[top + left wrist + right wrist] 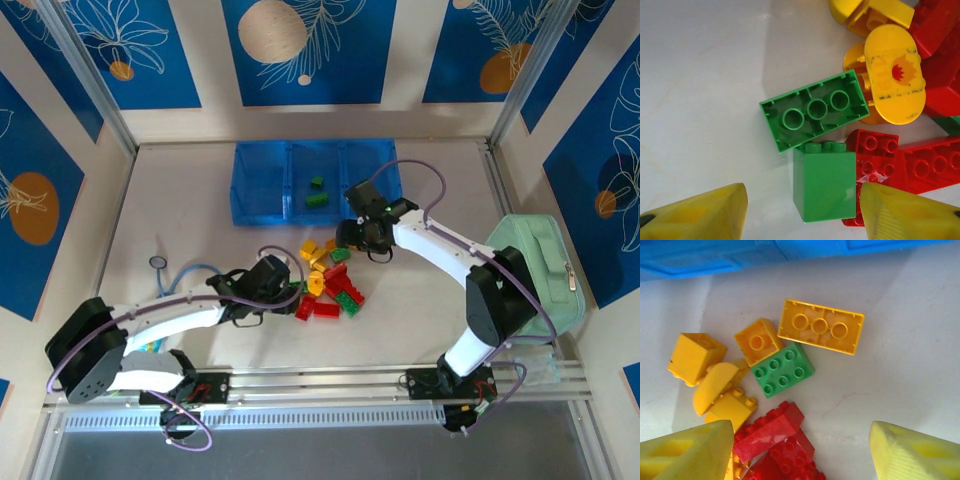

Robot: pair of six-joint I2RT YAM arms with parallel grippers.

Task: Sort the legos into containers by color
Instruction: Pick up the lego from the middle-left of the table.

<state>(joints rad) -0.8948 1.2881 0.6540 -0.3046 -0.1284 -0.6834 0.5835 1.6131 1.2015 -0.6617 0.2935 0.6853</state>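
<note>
Bare surface [705, 75] left of the pile [890, 100], so one of my left fingers [705, 215] has free room there. The other is crowded: red legos [920, 165] packed against the upright green brick [825, 185]. My right fingers [690, 450]: open surface to the right, tray [715, 260] wall blocks ahead.

Overhead camera looks down from behind the arm bases [205, 385], whole table [180, 220] in shot. Left wrist camera: close, straight down, green brick [822, 187] between its jaws. Right wrist camera: farther off, blue tray [715, 260] beyond its jaws. All three share the brick pile [330, 285].
</note>
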